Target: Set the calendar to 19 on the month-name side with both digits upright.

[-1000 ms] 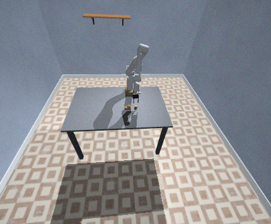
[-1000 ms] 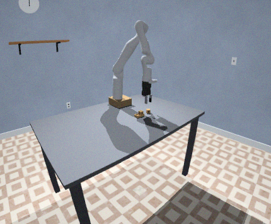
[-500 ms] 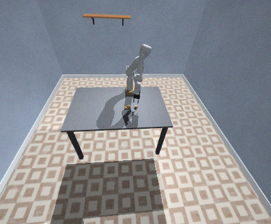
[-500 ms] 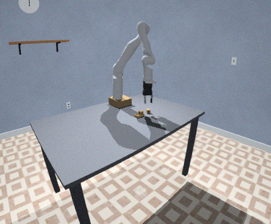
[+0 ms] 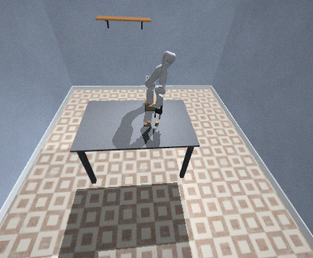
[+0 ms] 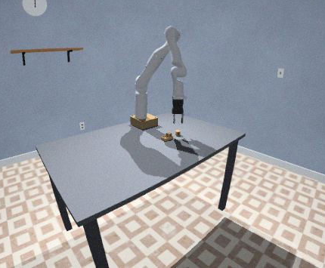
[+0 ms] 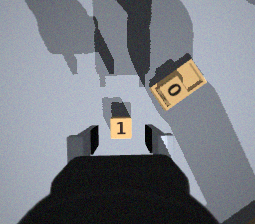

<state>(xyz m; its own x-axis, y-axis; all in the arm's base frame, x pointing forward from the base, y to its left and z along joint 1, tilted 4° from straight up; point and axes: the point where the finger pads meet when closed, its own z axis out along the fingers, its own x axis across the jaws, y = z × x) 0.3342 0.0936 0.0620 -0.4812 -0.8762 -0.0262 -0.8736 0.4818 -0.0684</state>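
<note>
So far, one cube [image 6: 168, 134] [image 7: 174, 90] sits in the tray [image 5: 145, 125] [image 6: 165, 139] [image 7: 192, 75]; the other [image 5: 156, 123] [image 6: 177, 133] [image 7: 121, 128] stands apart on the tabletop [image 5: 104, 127] [image 6: 108, 170] [image 7: 33, 125], below the wide-apart, unloaded fingers [image 5: 158, 115] [image 6: 177, 119]. Placing it beside its mate remains; I can't read the month side.

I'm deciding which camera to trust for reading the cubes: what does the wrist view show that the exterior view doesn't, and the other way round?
Only the wrist view: a legible 1 on the top of the loose cube and a 0 on the top of the cube in the tray.

Only the exterior view: the wall clock, the shelf and the table's legs.

Both: the open gripper, both cubes and the tray.
</note>
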